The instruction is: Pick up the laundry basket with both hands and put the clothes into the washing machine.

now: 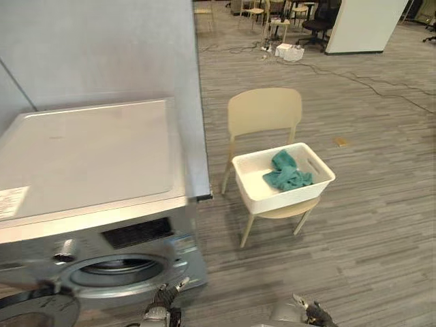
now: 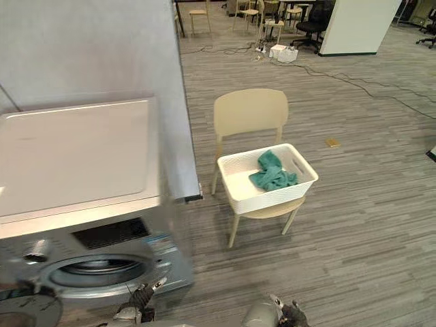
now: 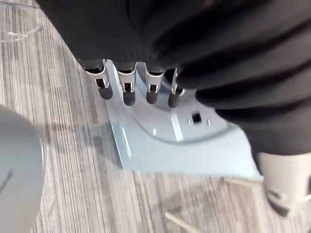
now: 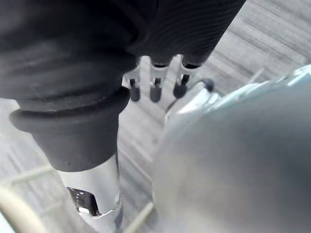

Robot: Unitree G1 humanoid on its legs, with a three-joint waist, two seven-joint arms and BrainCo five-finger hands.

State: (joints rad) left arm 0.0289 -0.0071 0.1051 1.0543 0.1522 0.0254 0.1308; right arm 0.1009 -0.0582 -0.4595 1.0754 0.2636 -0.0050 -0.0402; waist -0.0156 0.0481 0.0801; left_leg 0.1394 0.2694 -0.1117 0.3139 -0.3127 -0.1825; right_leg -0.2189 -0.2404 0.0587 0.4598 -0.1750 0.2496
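Grey plank floor (image 1: 381,225), laundry basket (image 1: 279,199) on beige chair (image 1: 264,109)

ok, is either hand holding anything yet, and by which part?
Nothing held. Left hand and right hand hang open, apart from the laundry basket, which sits on the chair with the clothes inside.

Nothing legible: white label (image 1: 12,201) on the washing machine (image 1: 88,157) top and front sticker (image 1: 182,243) (bluish) too small to read.

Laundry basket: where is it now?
In the left eye view the laundry basket sits on the beige chair, right of the washing machine, with green clothes inside.
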